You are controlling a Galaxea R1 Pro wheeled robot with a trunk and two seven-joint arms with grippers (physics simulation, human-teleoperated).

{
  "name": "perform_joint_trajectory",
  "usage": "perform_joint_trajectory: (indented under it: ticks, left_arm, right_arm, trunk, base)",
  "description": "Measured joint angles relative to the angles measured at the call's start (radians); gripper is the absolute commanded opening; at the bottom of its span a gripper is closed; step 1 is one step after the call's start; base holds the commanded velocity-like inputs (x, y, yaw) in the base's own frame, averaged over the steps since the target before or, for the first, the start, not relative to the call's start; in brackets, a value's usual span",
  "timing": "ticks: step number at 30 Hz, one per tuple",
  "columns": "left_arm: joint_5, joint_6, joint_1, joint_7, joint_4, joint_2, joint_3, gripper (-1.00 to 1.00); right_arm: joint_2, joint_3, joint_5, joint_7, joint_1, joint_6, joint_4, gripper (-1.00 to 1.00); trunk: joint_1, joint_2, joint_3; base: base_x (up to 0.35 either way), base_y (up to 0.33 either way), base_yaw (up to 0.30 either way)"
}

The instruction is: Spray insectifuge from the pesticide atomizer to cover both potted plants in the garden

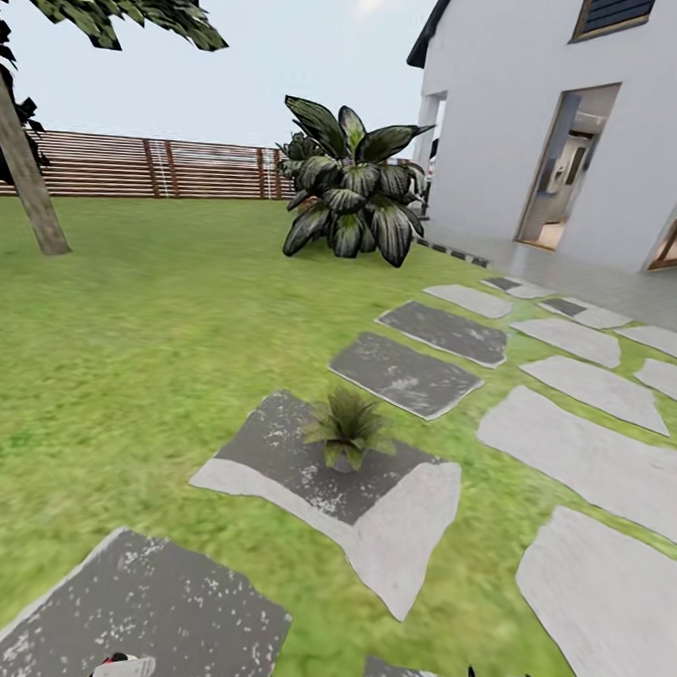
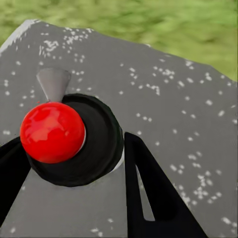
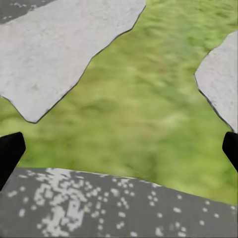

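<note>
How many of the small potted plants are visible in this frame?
1. The potted plant sits on a dark stepping stone mid-lawn, ahead of the robot. A second may lie outside the view.

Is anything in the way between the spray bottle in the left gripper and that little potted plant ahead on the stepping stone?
Nothing visible. The left gripper holds the pesticide atomizer; between it and the potted plant lie just flat stepping stones and grass.

A white house (image 1: 552, 121) with open doorways (image 1: 566, 167) stood at the far right. A big broad-leaved dark bush (image 1: 356, 184) grew beside its corner. A brown slatted fence (image 1: 149, 167) ran along the back, with a tree trunk (image 1: 28, 174) at the far left under pale sky (image 1: 296, 45).
</note>
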Motion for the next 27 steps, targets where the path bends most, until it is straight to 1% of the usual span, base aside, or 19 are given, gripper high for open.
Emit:
perform_joint_trajectory:
  ticks: [6,12,16,22,27]
  left_arm:
    - [0.0,0.0,0.0,0.0,0.0,0.0,0.0,-1.0]
    - [0.0,0.0,0.0,0.0,-0.004,0.0,0.0,-1.0]
    - [0.0,0.0,0.0,0.0,-0.004,-0.004,0.0,-1.0]
    - [-0.001,0.0,0.0,0.0,-0.01,-0.017,0.0,-1.0]
    - [-0.01,0.001,0.0,-0.007,-0.013,-0.02,-0.012,-1.0]
  right_arm:
    - [0.001,0.0,0.0,0.0,0.0,0.0,-0.001,1.0]
    - [0.0,0.0,0.0,0.0,0.0,0.0,-0.001,1.0]
    - [-0.005,-0.001,0.0,-0.002,0.0,-0.003,0.0,1.0]
    - [-0.027,-0.002,0.0,-0.005,0.0,-0.003,0.0,1.0]
    - [-0.026,-0.001,-0.001,-0.007,0.0,-0.001,0.0,1.0]
  trunk:
    - [0.0,0.0,0.005]
    - [0.0,0.0,0.011]
    - [0.0,0.0,0.012]
    - [0.0,0.0,0.012]
    - [0.0,0.0,0.012]
  base:
    - [0.336,0.128,-0.19]
    - [0.337,0.029,-0.184]
    - [0.332,-0.032,-0.034]
    - [0.309,-0.113,-0.004]
    - [0.161,-0.064,0.0]
